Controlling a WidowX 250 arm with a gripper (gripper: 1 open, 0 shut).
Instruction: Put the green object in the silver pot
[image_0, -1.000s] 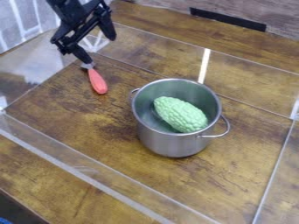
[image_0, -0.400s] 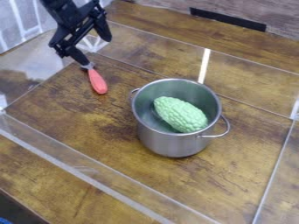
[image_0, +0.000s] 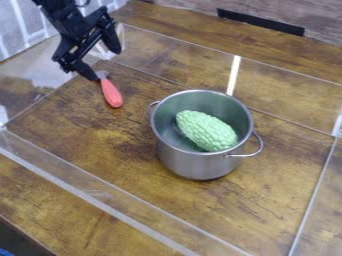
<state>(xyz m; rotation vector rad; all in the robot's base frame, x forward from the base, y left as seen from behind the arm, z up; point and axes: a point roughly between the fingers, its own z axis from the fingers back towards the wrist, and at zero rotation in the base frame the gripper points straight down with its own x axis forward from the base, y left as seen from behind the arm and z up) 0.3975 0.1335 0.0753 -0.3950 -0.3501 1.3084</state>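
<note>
While the green object (image_0: 206, 130) lay inside the silver pot (image_0: 201, 148), it rested slantwise across the bottom, its bumpy skin filling less than half of the round opening and touching the inner wall on the far right side. Nothing else was in the pot. One small loop handle stuck out from the pot's right side. Left of the pot and a little farther back, a small tool with a red-orange handle and a grey head lay flat on the wooden table (image_0: 94, 170), well apart from the pot. Beyond that, up and to the left of the pot, the end effector (image_0: 88, 62) hung above the table with its fingers spread and nothing between them. Clear raised edges ran around the table, leaving bare wood in front of the pot and to its left.
</note>
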